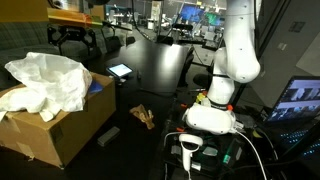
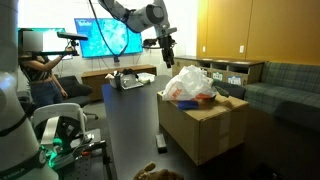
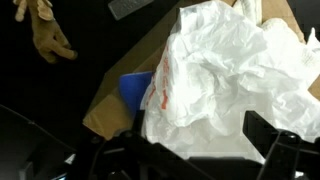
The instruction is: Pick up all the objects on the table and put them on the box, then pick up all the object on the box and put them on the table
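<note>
Hovering over the cardboard box with end effector released, jaws wide apart and holding nothing. Just below, a crumpled white plastic bag heaped on the box beside a blue item. Farther out, lying on the dark surface, a floppy brown object, apart from the box.

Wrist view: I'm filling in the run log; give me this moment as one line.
gripper: open, empty | position: above plastic bag on box | brown object: on table, beside box
</note>
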Robot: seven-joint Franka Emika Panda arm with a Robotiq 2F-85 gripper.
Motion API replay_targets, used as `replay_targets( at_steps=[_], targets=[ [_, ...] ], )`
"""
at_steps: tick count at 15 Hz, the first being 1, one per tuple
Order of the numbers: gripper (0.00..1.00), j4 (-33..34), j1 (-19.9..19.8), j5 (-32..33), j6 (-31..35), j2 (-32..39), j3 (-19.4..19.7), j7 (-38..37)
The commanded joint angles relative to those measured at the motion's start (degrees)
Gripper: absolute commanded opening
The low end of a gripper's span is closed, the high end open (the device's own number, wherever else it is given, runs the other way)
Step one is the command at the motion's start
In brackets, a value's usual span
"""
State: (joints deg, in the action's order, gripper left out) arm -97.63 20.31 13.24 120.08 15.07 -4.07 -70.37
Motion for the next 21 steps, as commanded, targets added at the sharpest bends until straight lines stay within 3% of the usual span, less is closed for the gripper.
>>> replay_targets(
  at_steps=[1, 8, 12, 21],
  targets=[
    [1.0, -4.59, 2.33, 5.23, -3.9, -4.36, -2.32, -8.34],
    [1.0, -1.73, 6.5, 6.95, -9.55, -0.03, -9.21, -14.84],
    [1.0, 2.12, 9.38, 7.34, -10.8, 4.7, -11.28, -13.97],
    [1.0, 13.91, 15.93, 8.55, -12.82, 12.74, -12.19, 8.9]
  ],
)
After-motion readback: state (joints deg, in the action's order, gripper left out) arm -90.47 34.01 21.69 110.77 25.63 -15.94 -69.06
